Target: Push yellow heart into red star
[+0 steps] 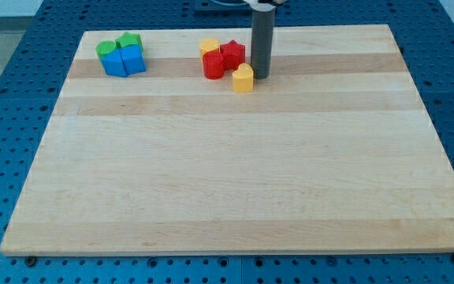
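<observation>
The yellow heart (243, 79) lies near the view's top, just below and right of the red star (232, 54). No gap shows between them. My tip (259, 76) stands on the board right next to the yellow heart's right side, touching or nearly touching it, and to the right of the red star. A red cylinder-like block (213, 65) sits against the star's left side, and another yellow block (209, 47) sits above it.
A green block (107, 49), a second green block (129, 40) and two blue blocks (125, 61) are clustered at the view's top left. The wooden board (227, 181) fills most of the view, on a blue perforated table.
</observation>
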